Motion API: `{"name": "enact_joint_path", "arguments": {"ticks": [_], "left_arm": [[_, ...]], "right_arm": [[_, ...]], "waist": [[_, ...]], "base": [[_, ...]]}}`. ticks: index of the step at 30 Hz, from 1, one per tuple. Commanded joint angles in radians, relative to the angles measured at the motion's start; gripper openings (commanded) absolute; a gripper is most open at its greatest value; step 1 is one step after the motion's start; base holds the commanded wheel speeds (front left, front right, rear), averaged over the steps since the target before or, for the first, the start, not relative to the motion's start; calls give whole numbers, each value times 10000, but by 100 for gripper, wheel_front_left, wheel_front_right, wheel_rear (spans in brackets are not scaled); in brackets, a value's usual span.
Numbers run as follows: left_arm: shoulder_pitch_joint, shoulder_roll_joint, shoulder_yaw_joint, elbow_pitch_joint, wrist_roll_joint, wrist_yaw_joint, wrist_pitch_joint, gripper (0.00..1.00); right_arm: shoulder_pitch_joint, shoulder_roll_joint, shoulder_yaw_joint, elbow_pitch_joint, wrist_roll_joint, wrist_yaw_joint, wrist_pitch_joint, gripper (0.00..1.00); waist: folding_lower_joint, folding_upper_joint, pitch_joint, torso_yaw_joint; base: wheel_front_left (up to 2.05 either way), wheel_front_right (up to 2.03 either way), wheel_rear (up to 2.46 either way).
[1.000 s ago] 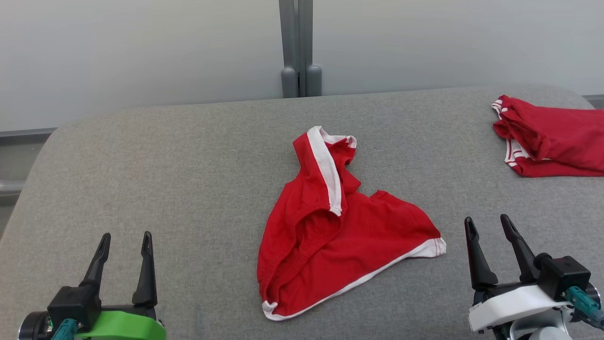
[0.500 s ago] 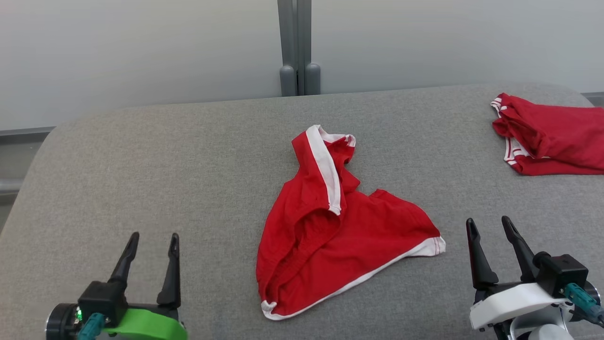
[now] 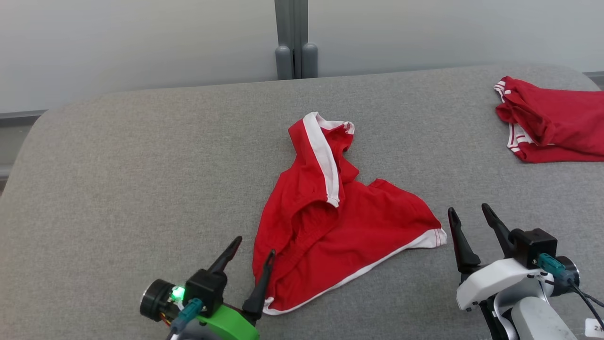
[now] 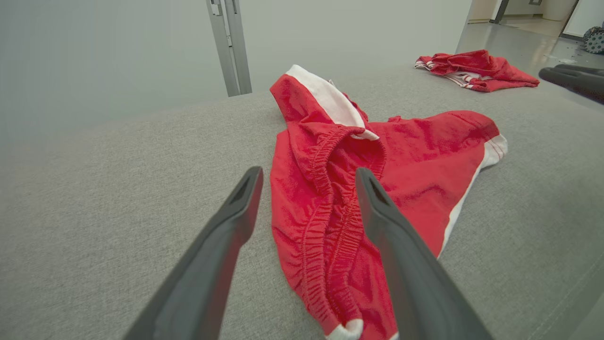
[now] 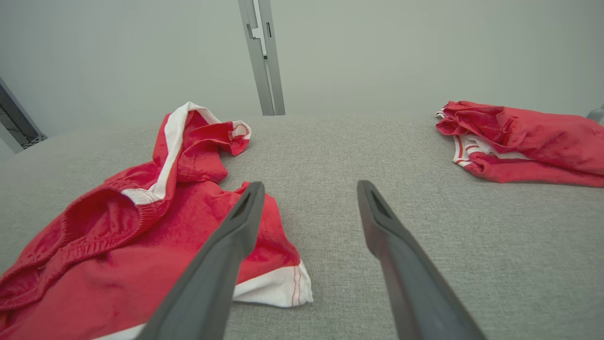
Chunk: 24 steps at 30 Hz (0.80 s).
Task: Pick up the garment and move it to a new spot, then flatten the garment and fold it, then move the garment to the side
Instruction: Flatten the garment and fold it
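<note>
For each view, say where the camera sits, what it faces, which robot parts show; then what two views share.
Head view: head-mounted, facing down at red shorts on grey surface; left gripper, right gripper open.
Left wrist view: left wrist, along its fingers at the waistband.
Right wrist view: right wrist, along its fingers across the surface.
Wrist views share: second red garment.

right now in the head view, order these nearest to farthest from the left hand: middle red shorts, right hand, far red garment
1. middle red shorts, just right of the left hand
2. right hand, past the shorts at lower right
3. far red garment, back right of the grey surface
</note>
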Motion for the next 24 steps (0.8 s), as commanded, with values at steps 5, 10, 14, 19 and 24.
{"name": "enact_joint_path", "arguments": {"ticks": [5,10,14,19,24], "left_arm": [[-622,29,-1220,882,-134,-57,-120,100],[-862,216,-2097,1654,-435,-52,-157,100],[-971,414,-2331,2287,-683,-53,-212,100],[-1062,627,-2602,3010,-926,-53,-172,100],[-1240,733,-2810,3384,-1110,-53,-239,100]], "right_arm": [[-609,-50,337,754,136,-19,-26,100],[-872,-12,537,1199,292,-19,-28,100],[-1033,-53,672,1527,387,-19,-26,100],[-1276,-150,946,2143,527,-19,-28,100],[-1553,-166,1236,2755,605,-19,-26,100]], "waist": [[0,0,303,-141],[0,0,410,-194],[0,0,493,-208],[0,0,581,-168],[0,0,669,-68]], "base": [[0,0,0],[0,0,0],[0,0,0],[0,0,0],[0,0,0]]}}
